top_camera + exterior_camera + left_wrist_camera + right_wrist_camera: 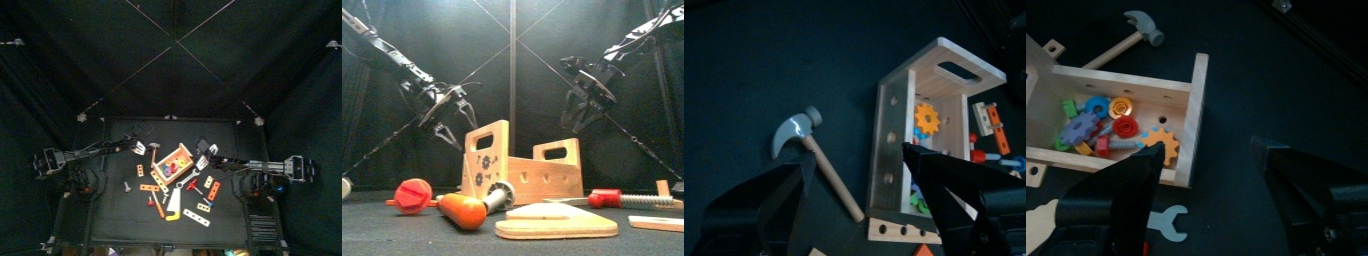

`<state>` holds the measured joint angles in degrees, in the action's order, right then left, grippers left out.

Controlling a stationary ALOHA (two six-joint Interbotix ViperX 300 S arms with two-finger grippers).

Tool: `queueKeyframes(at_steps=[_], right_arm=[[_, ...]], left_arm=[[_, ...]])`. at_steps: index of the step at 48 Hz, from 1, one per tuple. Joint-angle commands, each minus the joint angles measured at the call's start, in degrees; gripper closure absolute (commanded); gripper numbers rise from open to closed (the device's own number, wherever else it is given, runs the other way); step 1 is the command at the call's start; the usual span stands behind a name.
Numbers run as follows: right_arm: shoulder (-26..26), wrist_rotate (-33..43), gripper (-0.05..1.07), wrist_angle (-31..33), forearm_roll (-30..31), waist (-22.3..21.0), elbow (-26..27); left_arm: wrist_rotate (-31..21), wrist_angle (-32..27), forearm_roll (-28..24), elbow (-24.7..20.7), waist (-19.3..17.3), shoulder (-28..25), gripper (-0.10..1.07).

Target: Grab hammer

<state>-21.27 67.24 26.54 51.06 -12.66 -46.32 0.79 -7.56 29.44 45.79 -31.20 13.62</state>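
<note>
The hammer [815,158] has a grey metal head and a pale wooden handle. It lies flat on the black table beside the wooden toolbox [898,130]. It also shows in the right wrist view [1128,35], beyond the box's far side. My left gripper [855,168] is open and empty, hovering above the hammer's handle. My right gripper [1211,155] is open and empty, above the other side of the toolbox [1126,105]. In the front view both grippers, left [446,115] and right [580,110], hang above and behind the box, which hides the hammer.
The toolbox [174,163] holds coloured gears and bolts. Toward the table's front lie an orange-handled screwdriver [465,210], a red bolt [412,193], a wooden board [556,222] and a red-handled tool [609,198]. A small spanner [1170,222] lies near the box.
</note>
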Motion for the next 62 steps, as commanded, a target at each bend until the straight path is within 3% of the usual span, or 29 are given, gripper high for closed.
queueKeyframes(at_steps=[1, 23, 49, 62], right_arm=[[-0.62, 0.09, 0.04, -0.18, 0.09, -0.18, 0.79], [-0.26, 0.18, 0.04, -0.18, -0.09, -0.26, 1.05], [0.44, 0.09, 0.04, -0.18, -0.62, -0.18, 1.14], [0.88, 0.09, 0.04, -0.18, -0.62, -0.26, 1.14]], left_arm=[[-0.09, -0.70, -0.70, -2.02, -1.14, 0.18, -0.04], [-0.09, -1.58, -0.79, -3.78, -3.34, -0.53, -0.04], [-0.26, -5.98, -4.57, -8.44, -5.54, -0.35, -0.04], [-0.26, -7.82, -5.98, -13.10, -5.10, 2.99, -0.04]])
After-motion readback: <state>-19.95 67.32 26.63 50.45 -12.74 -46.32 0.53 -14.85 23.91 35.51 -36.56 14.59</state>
